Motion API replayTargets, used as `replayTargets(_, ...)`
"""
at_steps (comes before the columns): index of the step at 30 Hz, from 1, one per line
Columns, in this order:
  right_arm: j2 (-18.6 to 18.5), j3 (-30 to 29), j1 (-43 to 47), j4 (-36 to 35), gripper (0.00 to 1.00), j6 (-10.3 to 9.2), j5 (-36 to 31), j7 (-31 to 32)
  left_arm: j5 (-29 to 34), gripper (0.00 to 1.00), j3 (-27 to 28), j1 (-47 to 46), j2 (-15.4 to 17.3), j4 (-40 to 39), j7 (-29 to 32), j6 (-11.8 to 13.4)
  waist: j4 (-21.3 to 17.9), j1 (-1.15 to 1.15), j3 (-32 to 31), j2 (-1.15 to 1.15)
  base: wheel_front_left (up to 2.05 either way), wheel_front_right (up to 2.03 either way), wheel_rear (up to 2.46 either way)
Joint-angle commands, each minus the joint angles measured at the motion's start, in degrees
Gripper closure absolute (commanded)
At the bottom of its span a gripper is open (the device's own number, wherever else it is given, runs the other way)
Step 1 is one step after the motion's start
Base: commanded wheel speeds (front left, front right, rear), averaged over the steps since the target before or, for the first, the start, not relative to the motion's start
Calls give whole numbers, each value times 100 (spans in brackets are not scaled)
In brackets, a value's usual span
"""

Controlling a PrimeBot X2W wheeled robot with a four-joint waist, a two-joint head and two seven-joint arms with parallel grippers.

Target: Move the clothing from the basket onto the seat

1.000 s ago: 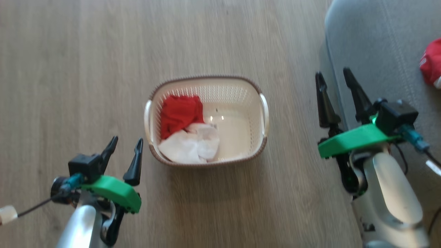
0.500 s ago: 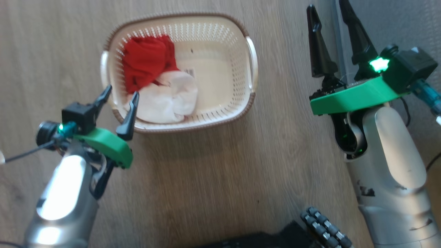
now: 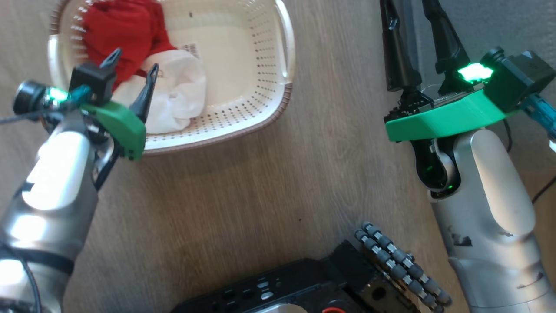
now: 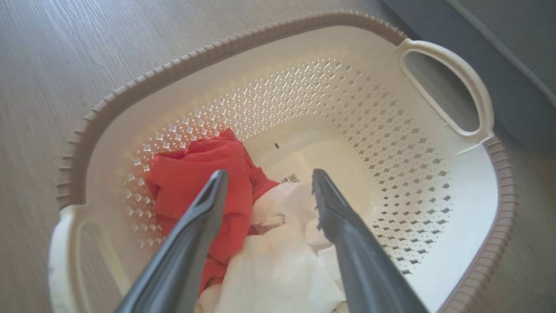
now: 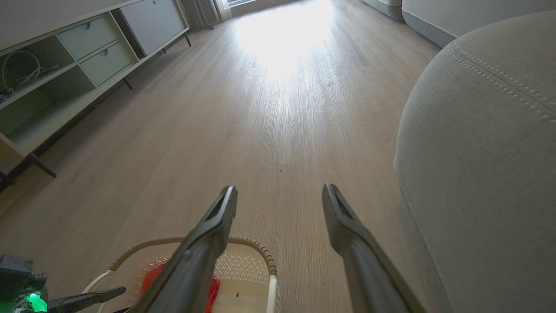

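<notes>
The grey seat [image 5: 478, 152] bulks up just beside the right claw [image 5: 280, 191], which hangs wide open and empty over the wooden floor [image 3: 260, 195]. The cream basket [image 4: 391, 143] sits on that floor near the seat. The clothing lies bunched at one end of it: a red garment [image 4: 195, 174] against the wall and a white garment [image 4: 282, 269] crumpled against it. The left claw [image 4: 267, 178] is poised above them, spread wide and holding nothing. The fabric looks light, limp and hard to damage. I'd pinch a raised fold atop the heap, deep enough not to slip.
</notes>
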Motion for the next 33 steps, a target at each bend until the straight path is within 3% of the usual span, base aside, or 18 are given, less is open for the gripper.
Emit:
replayTargets(1, 33, 131, 101, -209, 0, -1, 70, -52, 98, 0, 22, -165, 188, 77, -50, -8, -139, -1, 118, 0, 0, 0, 0)
replayTargets(12, 33, 360, 167, -319, 0, -1, 406, -52, 836, 0, -714, -1385, 124, 1277, 530, 128, -520, -1, 345, 0, 0, 0, 0)
replayTargets(27, 34, 543, 266, -505, 0, -1, 784, -52, 1625, 0, -1372, -2068, 615, 2030, 1209, 558, -935, -1, 691, 0, 0, 0, 0)
replayTargets(33, 34, 566, 346, -540, 0, -1, 831, -52, 1814, 0, -1628, -2264, 639, 2194, 1481, 549, -886, -1, 791, 0, 0, 0, 0)
